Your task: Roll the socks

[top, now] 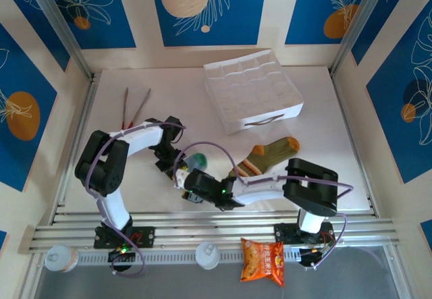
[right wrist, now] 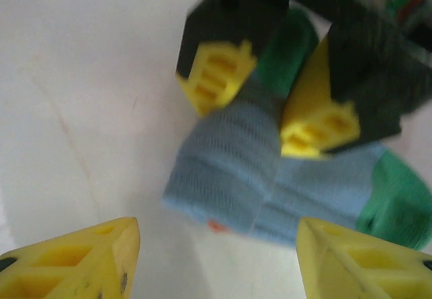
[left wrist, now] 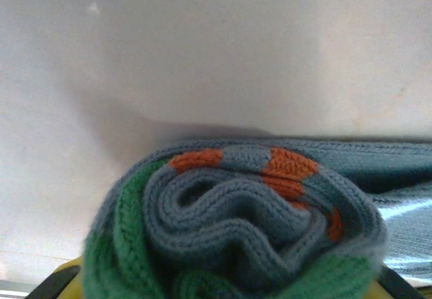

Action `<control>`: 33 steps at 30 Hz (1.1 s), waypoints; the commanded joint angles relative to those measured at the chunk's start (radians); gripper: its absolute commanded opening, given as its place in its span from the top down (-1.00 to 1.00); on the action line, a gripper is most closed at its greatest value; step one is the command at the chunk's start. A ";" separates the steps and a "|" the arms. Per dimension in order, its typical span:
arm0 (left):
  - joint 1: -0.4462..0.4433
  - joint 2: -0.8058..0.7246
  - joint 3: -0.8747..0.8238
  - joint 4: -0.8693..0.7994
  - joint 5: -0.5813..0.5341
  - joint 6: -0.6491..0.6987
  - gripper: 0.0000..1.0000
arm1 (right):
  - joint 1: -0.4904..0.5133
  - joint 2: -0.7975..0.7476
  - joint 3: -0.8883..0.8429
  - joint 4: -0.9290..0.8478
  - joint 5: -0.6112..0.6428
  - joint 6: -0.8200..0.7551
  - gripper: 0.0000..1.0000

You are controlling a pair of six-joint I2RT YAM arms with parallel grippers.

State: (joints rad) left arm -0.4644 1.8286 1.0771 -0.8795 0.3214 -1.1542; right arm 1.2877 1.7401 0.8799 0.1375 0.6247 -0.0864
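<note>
The partly rolled grey sock (left wrist: 243,225) sits clamped in my left gripper (right wrist: 266,103), low on the table (top: 324,110). My right gripper (right wrist: 226,262) stands apart, facing it. The olive sock (top: 266,156) lies flat nearby.

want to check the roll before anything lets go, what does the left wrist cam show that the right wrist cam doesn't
Left wrist: the end of the grey sock seen close up, its layers wound in a spiral, with orange patches and a green band. Right wrist: the left gripper pinching that roll from both sides, and the right gripper open, short of the sock. Both: the grey sock partly rolled up, with the white table around it.
</note>
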 commanded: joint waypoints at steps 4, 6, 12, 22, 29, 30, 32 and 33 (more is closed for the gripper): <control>-0.018 0.150 -0.017 -0.110 -0.133 -0.023 1.00 | 0.008 0.121 0.105 -0.008 0.124 -0.050 -0.24; -0.018 0.153 0.000 -0.115 -0.131 -0.019 1.00 | 0.006 0.150 0.121 -0.018 0.139 -0.036 -0.24; -0.019 0.150 0.003 -0.106 -0.099 0.000 1.00 | -0.023 0.224 0.148 -0.105 0.142 0.088 0.19; 0.007 0.062 -0.015 -0.049 -0.030 0.004 0.76 | -0.054 0.214 0.000 -0.180 -0.022 0.387 1.00; 0.040 0.027 0.021 -0.015 0.005 0.002 0.08 | -0.060 0.236 -0.108 -0.166 -0.142 0.498 1.00; 0.045 0.022 0.023 -0.009 0.006 0.000 0.00 | -0.060 0.239 -0.116 -0.166 -0.150 0.509 1.00; 0.058 0.007 0.034 0.002 0.013 -0.002 -0.14 | -0.067 0.247 -0.136 -0.156 -0.183 0.525 1.00; 0.063 0.003 0.038 0.007 0.021 0.000 -0.20 | -0.071 0.251 -0.142 -0.156 -0.194 0.534 1.00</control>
State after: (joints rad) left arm -0.4313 1.8355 1.1206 -0.8867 0.3660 -1.1481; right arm 1.2293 1.8755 0.8509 0.2863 0.5747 0.3565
